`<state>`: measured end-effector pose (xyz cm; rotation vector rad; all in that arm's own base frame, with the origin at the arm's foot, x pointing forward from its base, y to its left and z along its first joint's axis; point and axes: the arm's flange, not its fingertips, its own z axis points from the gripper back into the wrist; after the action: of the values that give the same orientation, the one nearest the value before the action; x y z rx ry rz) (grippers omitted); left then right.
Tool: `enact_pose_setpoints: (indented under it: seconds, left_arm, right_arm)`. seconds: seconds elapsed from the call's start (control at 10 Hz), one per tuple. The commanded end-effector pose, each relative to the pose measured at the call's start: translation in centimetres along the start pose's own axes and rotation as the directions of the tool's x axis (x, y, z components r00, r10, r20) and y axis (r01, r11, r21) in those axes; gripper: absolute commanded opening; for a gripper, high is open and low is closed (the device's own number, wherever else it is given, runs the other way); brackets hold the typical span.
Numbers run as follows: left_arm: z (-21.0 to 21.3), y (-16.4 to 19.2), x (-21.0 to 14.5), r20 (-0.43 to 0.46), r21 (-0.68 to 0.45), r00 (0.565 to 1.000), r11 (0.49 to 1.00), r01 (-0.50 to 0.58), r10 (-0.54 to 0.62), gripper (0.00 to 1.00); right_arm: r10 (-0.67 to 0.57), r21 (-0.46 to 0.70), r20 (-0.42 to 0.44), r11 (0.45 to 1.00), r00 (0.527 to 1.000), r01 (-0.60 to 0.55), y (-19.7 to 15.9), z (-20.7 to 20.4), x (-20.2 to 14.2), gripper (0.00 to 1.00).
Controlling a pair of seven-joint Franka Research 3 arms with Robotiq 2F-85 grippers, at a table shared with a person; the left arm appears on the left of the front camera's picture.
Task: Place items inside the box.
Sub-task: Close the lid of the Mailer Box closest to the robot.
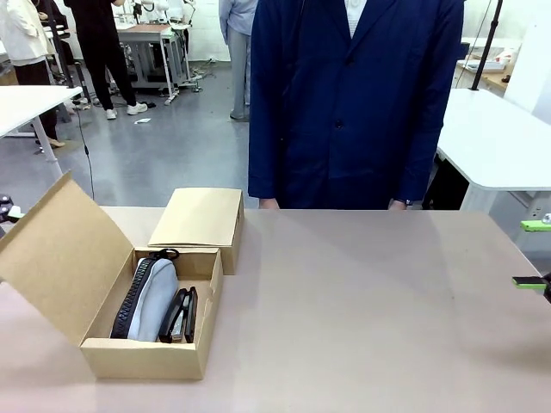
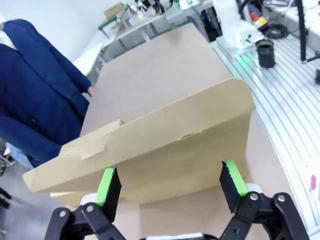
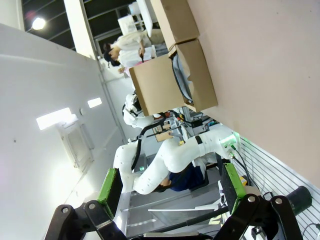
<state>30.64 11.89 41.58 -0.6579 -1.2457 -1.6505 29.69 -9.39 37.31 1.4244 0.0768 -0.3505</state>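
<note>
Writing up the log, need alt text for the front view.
Two brown cardboard boxes sit on the tan table, the near one's lid open over a grey pencil case and black staplers, the far one's lid shut. A person in a navy coat stands opposite.

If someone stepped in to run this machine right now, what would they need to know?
Left gripper: open, holding nothing, right behind the raised flap lid of the cardboard box.
Right gripper: open, holding nothing, back at the table's right edge.
Things: the near box is open and holds the grey pencil case and a black stapler beside it, with another dark item at the far end. The far box is closed.
The person stands at the far side, hands at the table edge.
Done: items seem to be packed; none lie loose on the table.
Left: probably closing the open flap.
</note>
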Motion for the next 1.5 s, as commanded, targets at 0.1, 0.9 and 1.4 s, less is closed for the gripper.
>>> enact_pose_setpoints:
  seconds: [0.1,0.9,1.4]
  left_arm:
    - [-10.1,-6.4,3.3,0.034,0.071,0.997,0.995,-0.065,0.063,1.00]
    - [-22.4,-9.2,2.8,-0.061,-0.061,0.973,0.972,-0.228,0.224,1.00]
    - [-25.7,-12.7,0.3,-0.192,-0.105,0.966,0.976,-0.193,0.171,1.00]
  right_arm:
    - [-0.013,0.000,0.014,1.000,1.000,0.013,0.4,0.0,0.0,1.00]
    - [-0.013,0.000,0.014,1.000,1.000,0.013,0.4,0.0,0.0,1.00]
    - [-0.013,0.000,0.014,1.000,1.000,0.013,0.4,0.0,0.0,1.00]
